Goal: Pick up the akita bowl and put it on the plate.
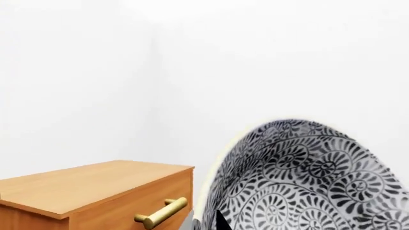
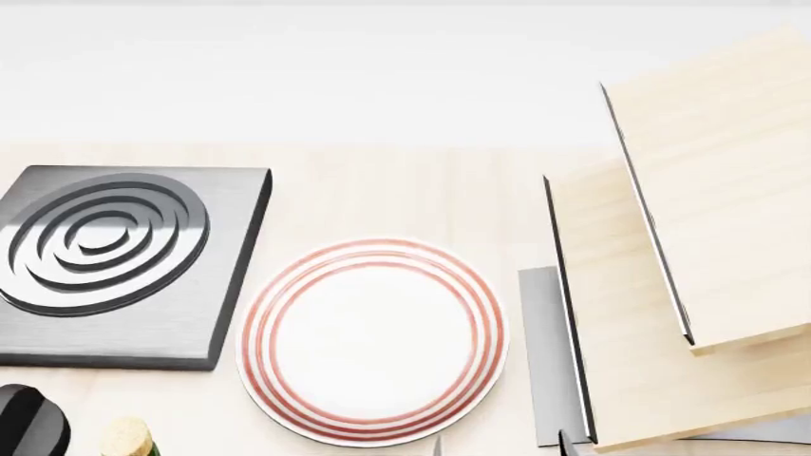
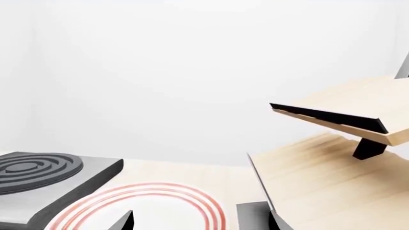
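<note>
The deep round white ceramic bowl with the dense grey-black floral pattern fills the lower part of the left wrist view, tipped on edge so its patterned inside faces the camera, with a white wall behind it and an orange-brown wooden cabinet with a brass bar handle off to one side. It sits hard up against the left hand, of which only a dark sliver of a fingertip shows at the bowl's lower rim; my judgement is that this hand has the bowl by its rim and holds it lifted, but the fingers are too hidden to say how far open they are. The bowl does not appear in the head view at all. There the flat round white plate with concentric red rings lies bare on the pale wooden worktop, just beside the square dark-grey burner with raised rings and near a tilted light wooden rack. The right hand hovers low over the plate's near edge, its two dark fingertips spread apart and holding nothing. The coming move turns on carrying the bowl from the left across to over the plate's centre and levelling it upright before lowering.
</note>
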`<state>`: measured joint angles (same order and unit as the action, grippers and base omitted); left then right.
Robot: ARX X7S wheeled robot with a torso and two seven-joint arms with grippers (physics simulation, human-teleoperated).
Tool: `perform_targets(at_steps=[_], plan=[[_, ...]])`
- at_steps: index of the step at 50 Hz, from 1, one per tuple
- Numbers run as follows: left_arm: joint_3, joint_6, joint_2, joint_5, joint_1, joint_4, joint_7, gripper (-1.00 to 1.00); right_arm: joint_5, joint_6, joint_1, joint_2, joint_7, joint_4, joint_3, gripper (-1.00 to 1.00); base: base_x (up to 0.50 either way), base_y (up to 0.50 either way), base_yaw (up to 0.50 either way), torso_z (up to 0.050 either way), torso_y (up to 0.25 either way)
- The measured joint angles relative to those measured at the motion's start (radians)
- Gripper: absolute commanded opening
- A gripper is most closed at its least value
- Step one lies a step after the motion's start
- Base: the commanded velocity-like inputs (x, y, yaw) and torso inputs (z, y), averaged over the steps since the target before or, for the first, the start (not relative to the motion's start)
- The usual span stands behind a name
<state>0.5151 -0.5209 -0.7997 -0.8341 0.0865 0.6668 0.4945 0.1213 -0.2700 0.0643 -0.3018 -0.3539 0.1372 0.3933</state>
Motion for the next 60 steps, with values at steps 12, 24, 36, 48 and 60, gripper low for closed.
perform_targets(at_steps=[12, 24, 36, 48, 60], plan=[[-0.146, -0.037, -0.030, -0.031, 0.223, -0.055, 0.036, -1.00, 0.000, -0.001, -0.003, -0.001, -0.002, -0.005, 0.006, 1.00, 0.00, 0.00, 0.00, 0.000, 0.000], [-0.318, -0.090, -0.017, -0.049, 0.473, -0.140, 0.050, -1.00, 0.002, -0.003, -0.005, -0.002, -0.003, -0.010, 0.012, 1.00, 0.00, 0.00, 0.00, 0.000, 0.001], [-0.454, -0.112, 0.043, -0.024, 0.684, -0.242, 0.047, -1.00, 0.004, -0.003, -0.008, -0.004, -0.004, -0.014, 0.017, 1.00, 0.00, 0.00, 0.00, 0.000, 0.000], [-0.566, -0.112, 0.123, 0.026, 0.877, -0.373, 0.024, -1.00, 0.007, -0.003, -0.011, -0.006, -0.005, -0.018, 0.021, 1.00, 0.00, 0.00, 0.00, 0.000, 0.001], [-0.657, -0.111, 0.203, 0.076, 1.020, -0.513, -0.004, -1.00, 0.009, -0.005, -0.014, -0.008, -0.006, -0.023, 0.025, 1.00, 0.00, 0.00, 0.00, 0.000, 0.000]])
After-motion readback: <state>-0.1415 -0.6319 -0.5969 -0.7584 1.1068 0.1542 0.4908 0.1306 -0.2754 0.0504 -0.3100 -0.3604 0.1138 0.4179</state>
